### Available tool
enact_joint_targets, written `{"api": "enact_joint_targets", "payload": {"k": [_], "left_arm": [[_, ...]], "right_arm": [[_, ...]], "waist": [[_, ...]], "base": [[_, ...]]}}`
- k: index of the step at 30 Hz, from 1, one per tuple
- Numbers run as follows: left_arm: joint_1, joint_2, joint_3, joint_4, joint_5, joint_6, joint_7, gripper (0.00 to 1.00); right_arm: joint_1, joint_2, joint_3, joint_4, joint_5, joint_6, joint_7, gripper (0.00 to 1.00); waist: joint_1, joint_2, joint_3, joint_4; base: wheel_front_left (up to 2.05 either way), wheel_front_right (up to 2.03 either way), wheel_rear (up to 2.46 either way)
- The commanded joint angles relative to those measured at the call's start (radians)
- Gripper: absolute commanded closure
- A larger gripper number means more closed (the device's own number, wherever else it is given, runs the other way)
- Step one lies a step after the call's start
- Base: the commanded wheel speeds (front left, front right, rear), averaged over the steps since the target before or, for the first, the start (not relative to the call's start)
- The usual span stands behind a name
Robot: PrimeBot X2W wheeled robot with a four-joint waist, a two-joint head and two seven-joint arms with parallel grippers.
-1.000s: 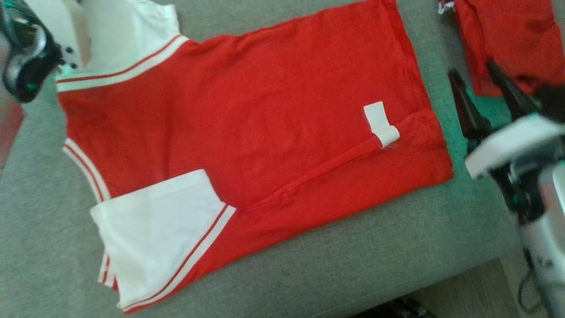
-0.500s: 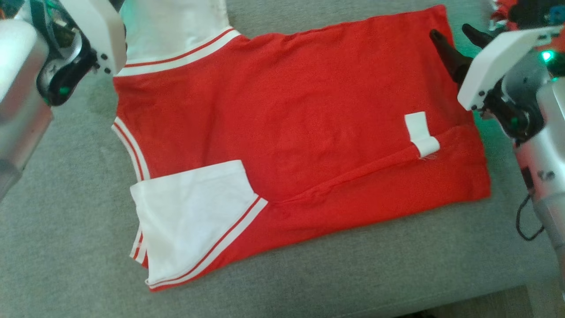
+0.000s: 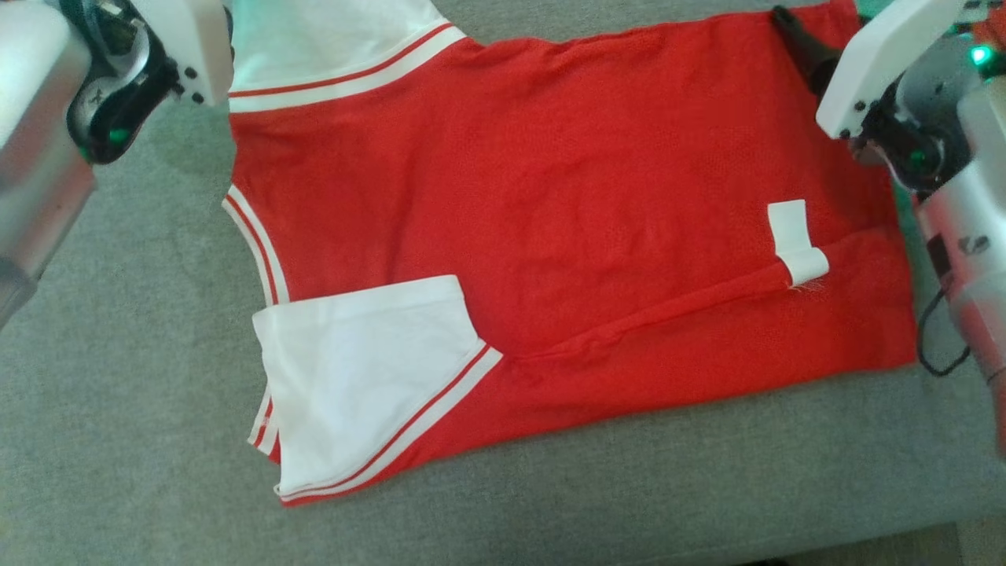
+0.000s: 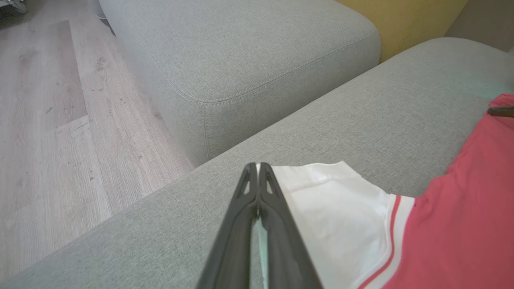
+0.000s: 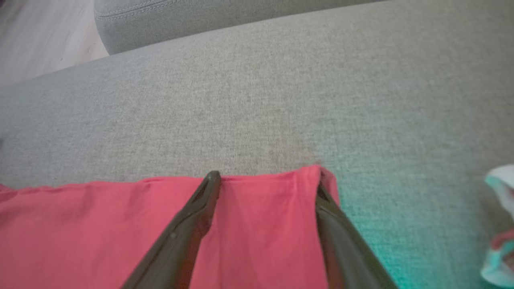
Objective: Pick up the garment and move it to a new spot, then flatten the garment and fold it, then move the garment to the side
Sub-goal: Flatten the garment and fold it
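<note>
The garment [image 3: 566, 212], a red shirt with white sleeves and a small white label [image 3: 795, 240], lies spread flat on the grey sofa cushion [image 3: 118, 393]. My left gripper [image 4: 257, 166] is shut, its tips at the far corner of the upper white sleeve [image 4: 337, 216]. Whether it pinches the cloth I cannot tell. In the head view its wrist [image 3: 141, 71] sits at the upper left. My right gripper [image 5: 267, 182] is open over the garment's far right corner [image 5: 257, 224], one finger on each side of it. One dark finger [image 3: 798, 39] appears in the head view.
A second grey cushion [image 4: 241, 60] and wooden floor [image 4: 48, 120] lie beyond the left gripper, with a yellow cushion [image 4: 413, 20] behind. A crumpled bundle of cloth [image 5: 500, 224] sits to the right of the right gripper. The sofa's front edge runs along the head view's bottom right.
The camera has shifted, so the garment sits further right in the picture. My right gripper has come from beside the garment to over its far right corner. My left arm has stayed over the upper sleeve.
</note>
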Motion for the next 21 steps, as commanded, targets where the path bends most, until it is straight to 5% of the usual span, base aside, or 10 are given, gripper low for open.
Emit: {"api": "enact_joint_targets", "payload": {"k": [1,7,10,12,21], "left_arm": [[-0.067,0.028,0.028,-0.007,-0.009,0.002,-0.013,1.00],[-0.088,0.024,-0.013,0.011,-0.033,0.002,-0.041,1.00],[-0.096,0.024,-0.033,0.022,-0.045,0.002,-0.053,1.00],[-0.102,0.023,-0.044,0.029,-0.053,0.002,-0.060,1.00],[-0.149,0.029,-0.065,0.074,-0.039,0.002,-0.196,1.00]], "right_arm": [[-0.020,0.003,0.012,-0.013,0.015,-0.001,-0.011,0.00],[-0.056,-0.011,0.044,0.033,0.031,-0.001,-0.049,0.32],[-0.073,-0.017,0.062,0.050,0.037,-0.001,-0.062,0.65],[-0.083,-0.021,0.071,0.061,0.041,-0.001,-0.071,0.98],[-0.136,-0.037,0.082,0.099,0.067,-0.001,-0.149,1.00]], "waist": [[-0.0001,0.0000,0.006,0.006],[-0.0001,0.0000,0.013,0.017],[-0.0001,0.0000,0.012,0.018],[-0.0001,0.0000,0.011,0.020],[-0.0001,0.0000,0.009,0.021]], "base": [[0.00,0.00,0.00],[0.00,0.00,0.00],[0.00,0.00,0.00],[0.00,0.00,0.00],[0.00,0.00,0.00]]}}
